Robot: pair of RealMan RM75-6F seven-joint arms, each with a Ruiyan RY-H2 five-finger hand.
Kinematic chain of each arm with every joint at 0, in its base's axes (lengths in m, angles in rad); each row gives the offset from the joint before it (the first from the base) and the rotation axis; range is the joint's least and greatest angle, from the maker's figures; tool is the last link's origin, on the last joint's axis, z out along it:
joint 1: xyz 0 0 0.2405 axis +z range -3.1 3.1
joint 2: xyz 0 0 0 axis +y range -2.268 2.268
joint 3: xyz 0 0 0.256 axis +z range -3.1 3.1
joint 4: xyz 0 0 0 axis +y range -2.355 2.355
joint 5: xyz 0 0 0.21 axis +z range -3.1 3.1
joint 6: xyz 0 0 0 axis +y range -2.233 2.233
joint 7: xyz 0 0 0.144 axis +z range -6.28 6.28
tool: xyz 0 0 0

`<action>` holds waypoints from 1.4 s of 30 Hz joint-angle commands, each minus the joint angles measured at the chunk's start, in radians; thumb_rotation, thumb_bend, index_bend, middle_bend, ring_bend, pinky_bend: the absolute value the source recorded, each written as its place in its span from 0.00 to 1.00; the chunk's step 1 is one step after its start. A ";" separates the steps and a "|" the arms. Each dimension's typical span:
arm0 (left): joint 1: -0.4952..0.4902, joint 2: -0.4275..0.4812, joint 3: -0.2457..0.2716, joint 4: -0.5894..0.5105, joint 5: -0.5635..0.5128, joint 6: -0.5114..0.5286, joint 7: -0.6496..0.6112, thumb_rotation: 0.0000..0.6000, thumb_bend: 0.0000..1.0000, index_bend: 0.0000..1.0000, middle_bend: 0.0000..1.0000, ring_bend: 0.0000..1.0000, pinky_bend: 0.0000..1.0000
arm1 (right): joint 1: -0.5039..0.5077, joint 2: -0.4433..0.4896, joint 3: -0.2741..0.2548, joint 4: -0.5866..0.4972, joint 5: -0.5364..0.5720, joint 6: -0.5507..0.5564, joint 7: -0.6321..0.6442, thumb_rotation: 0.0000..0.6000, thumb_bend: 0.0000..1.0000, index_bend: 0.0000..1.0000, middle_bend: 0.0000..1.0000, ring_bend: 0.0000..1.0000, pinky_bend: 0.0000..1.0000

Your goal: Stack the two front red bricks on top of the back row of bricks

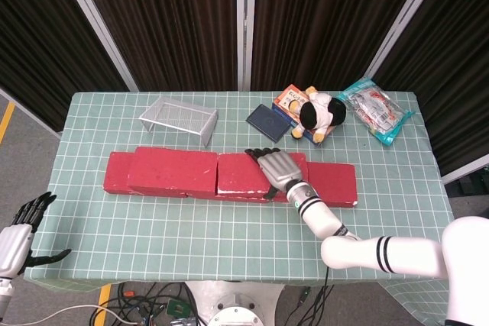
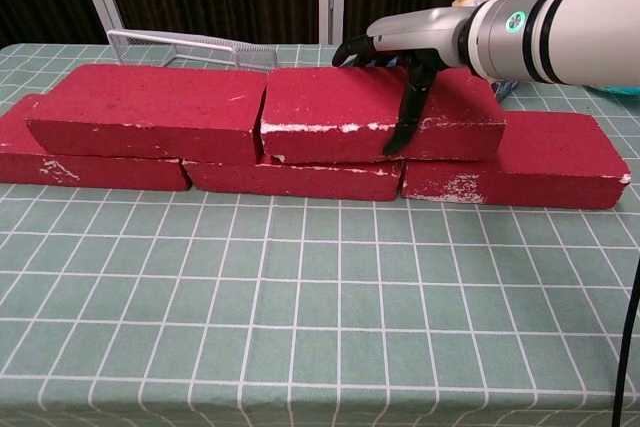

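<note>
Three red bricks form the back row: left [image 2: 90,169], middle [image 2: 295,177] and right [image 2: 540,162]. Two more red bricks lie on top. The upper left brick [image 2: 150,112] [image 1: 172,169] lies untouched. My right hand [image 2: 410,57] [image 1: 276,169] grips the upper right brick [image 2: 330,107] [image 1: 241,173], its fingers laid over the top toward the far edge and its thumb down the front face. That brick's left end sits close against the upper left brick. My left hand [image 1: 19,230] hangs off the table's front left corner, fingers spread and holding nothing.
Behind the bricks stand a wire rack [image 1: 179,118] [image 2: 190,47], a dark blue case [image 1: 268,122], a plush toy [image 1: 319,113] on a small box [image 1: 290,100], and a snack bag [image 1: 374,112]. Green checked cloth [image 2: 320,297] covers the table in front.
</note>
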 commanded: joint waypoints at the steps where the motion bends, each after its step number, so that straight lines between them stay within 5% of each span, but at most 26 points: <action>1: 0.000 0.000 0.000 0.001 0.000 0.000 -0.001 1.00 0.03 0.02 0.00 0.00 0.00 | 0.007 -0.003 -0.005 0.002 0.010 0.004 0.001 1.00 0.07 0.08 0.26 0.14 0.25; 42: -0.002 -0.003 0.008 0.023 0.007 -0.010 -0.044 1.00 0.03 0.02 0.00 0.00 0.00 | 0.050 -0.039 -0.010 -0.025 0.119 0.098 -0.028 1.00 0.07 0.06 0.25 0.14 0.24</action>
